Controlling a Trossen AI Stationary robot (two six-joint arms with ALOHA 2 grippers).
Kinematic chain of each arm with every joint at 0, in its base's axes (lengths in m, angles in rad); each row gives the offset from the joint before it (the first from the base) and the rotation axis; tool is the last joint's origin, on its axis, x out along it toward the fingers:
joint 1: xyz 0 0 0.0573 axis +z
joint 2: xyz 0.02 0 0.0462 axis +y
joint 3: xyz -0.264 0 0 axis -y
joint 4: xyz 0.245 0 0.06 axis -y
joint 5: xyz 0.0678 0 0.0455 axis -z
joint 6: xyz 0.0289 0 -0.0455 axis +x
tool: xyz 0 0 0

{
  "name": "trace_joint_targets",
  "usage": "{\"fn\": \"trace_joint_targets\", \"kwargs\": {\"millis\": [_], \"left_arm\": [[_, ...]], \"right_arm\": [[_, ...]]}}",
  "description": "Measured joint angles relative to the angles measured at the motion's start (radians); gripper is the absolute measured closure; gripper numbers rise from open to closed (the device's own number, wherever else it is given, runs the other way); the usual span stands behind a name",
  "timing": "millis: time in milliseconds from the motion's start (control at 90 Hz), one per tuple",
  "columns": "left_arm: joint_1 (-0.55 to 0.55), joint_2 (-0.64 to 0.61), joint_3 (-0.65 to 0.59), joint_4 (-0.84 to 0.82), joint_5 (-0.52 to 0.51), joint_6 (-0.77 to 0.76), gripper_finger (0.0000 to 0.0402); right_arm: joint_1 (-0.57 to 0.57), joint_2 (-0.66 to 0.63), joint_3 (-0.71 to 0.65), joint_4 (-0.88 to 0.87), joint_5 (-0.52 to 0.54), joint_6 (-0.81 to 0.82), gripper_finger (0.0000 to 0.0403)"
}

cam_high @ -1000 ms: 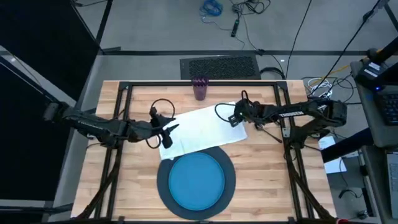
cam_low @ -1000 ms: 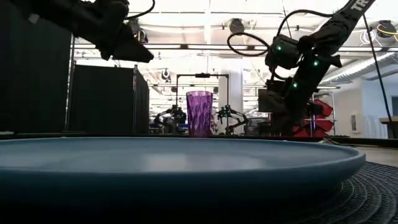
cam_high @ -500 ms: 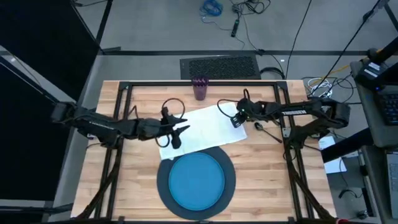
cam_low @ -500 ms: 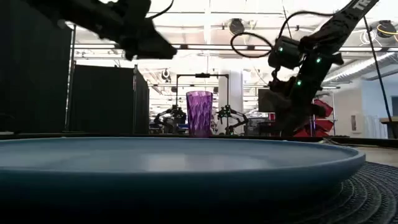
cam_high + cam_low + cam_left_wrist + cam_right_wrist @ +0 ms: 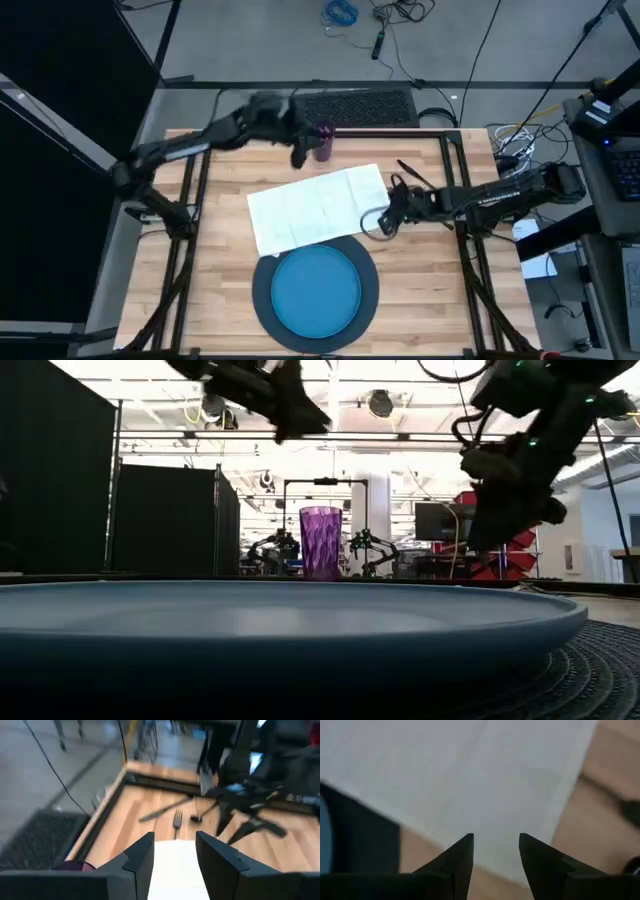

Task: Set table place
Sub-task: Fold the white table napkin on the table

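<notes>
A white napkin (image 5: 318,206) lies flat on the table (image 5: 220,300), its near edge just behind the dark grey charger (image 5: 262,292), which carries the blue plate (image 5: 316,290). The purple cup (image 5: 322,140) stands upright near the far edge. Fork, knife and spoon (image 5: 176,819) lie on the wood right of the napkin. My left gripper (image 5: 298,154) hangs open in the air just left of the cup. My right gripper (image 5: 496,854) is open above the napkin's near right corner (image 5: 520,820), by the charger's rim (image 5: 355,835).
A black metal frame (image 5: 200,150) runs around the tabletop. A keyboard (image 5: 352,106) lies beyond the far edge. Bare wood lies left of the plate (image 5: 215,300) and right of it (image 5: 425,290).
My left gripper has left the napkin's left end, risen and swung toward the far edge, ending beside the purple cup. My right gripper has gone from the napkin's far right corner toward the near edge, to its near right corner.
</notes>
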Motion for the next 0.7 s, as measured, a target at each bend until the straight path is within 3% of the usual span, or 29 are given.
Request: {"fn": "trace_joint_targets", "kwargs": {"millis": [233,544,700], "left_arm": [[0.003,0.36,0.373,-0.313,0.023,0.189,0.0275],[-0.006,0.615,0.632,-0.319,0.027,0.272,0.0275],[-0.025,0.675,0.676,-0.324,0.047,0.264,0.0275]], "right_arm": [[0.077,0.0,-0.115,0.001,0.074,0.167,0.0259],[0.133,-0.003,-0.339,0.396,0.131,0.249,0.0259],[0.134,-0.001,-0.356,0.457,0.133,0.249,0.0259]]}}
